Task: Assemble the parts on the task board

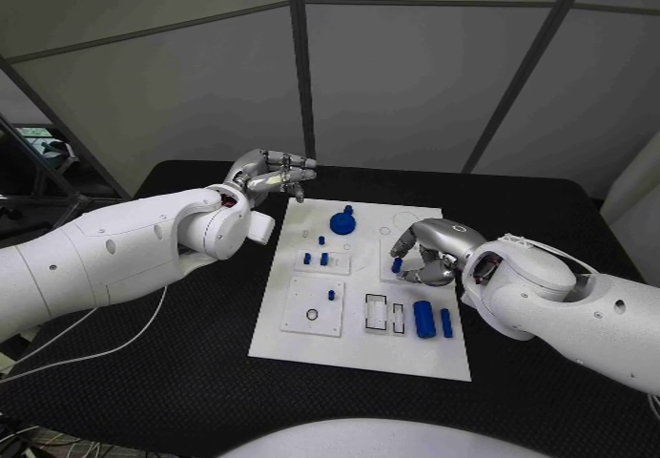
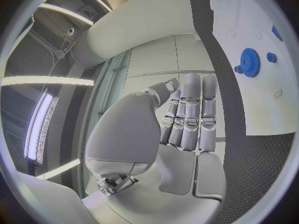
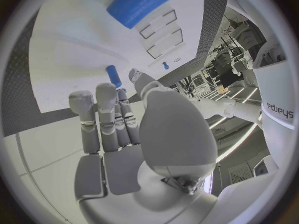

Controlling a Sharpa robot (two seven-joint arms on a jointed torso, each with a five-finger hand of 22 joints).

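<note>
The white task board [image 1: 360,334] lies mid-table. My right hand [image 1: 429,252] hovers low over its right middle and reaches for a small blue peg [image 1: 396,265], its fingers part open; the right wrist view shows that peg [image 3: 113,75] on the board [image 3: 69,55] beyond the fingertips. My left hand [image 1: 276,175] is raised beyond the board's far left corner, holding nothing, its fingers [image 2: 190,109] stretched out. A blue gear [image 1: 342,222] stands at the board's far end, and the gear [image 2: 250,62] also shows from the left wrist.
Small blue pegs [image 1: 315,258] stand in the board's left middle. Two blue cylinders [image 1: 433,321] lie at its near right, one of them [image 3: 142,4] large in the right wrist view. Rectangular slots [image 1: 383,313] and a plate with holes [image 1: 314,307] sit nearby. Black table [image 1: 165,382] surrounds the board.
</note>
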